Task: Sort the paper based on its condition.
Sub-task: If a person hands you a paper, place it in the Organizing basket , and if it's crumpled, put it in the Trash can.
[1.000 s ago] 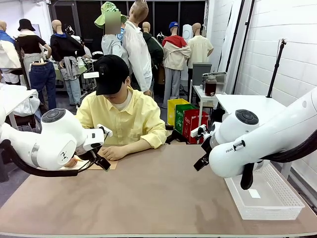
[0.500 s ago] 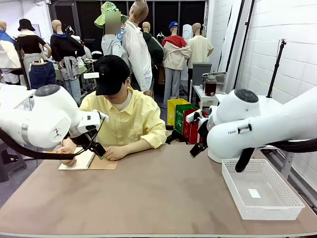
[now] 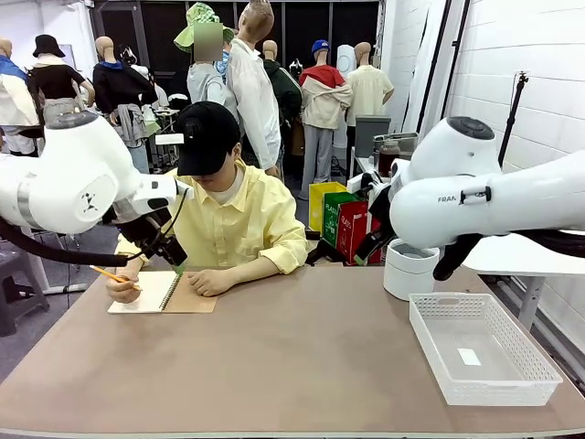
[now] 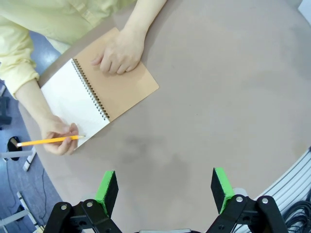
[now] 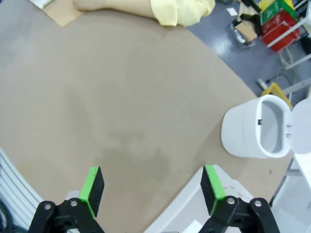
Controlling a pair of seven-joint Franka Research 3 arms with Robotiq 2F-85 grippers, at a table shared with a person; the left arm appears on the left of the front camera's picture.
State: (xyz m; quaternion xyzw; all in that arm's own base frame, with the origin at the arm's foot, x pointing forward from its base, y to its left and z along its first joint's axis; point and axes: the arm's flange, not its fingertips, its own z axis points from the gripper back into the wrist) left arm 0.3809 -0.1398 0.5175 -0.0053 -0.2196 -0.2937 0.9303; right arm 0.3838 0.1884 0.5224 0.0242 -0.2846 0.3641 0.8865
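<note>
- Front view: besides a small white piece in the basket, the only paper (image 3: pixel 144 292) to be seen is the white open page bound in the notebook (image 3: pixel 187 299) at the lower left. The person (image 3: pixel 224 215) is writing on it with a pencil (image 3: pixel 113 274). The left arm (image 3: pixel 73 183) hangs just above that spot, so a drop toward the page could strike a hand or the pencil.
- Front view, room: the middle of the table (image 3: pixel 292 366) is bare. At the right, the right arm (image 3: pixel 484 197) hangs above the bin (image 3: pixel 409 272) and the basket (image 3: pixel 516 389), and a low swing could knock either.
- Left wrist view: the left gripper (image 4: pixel 164 187) has its fingers wide apart and holds nothing, over bare table. One hand (image 4: pixel 119 56) rests on the tan cover. A flat sheet would be hard to pinch. The table edge curves close at the lower left.
- Right wrist view: the right gripper (image 5: pixel 151 187) is also spread and empty. The bin stands at the right, near the table's edge.
</note>
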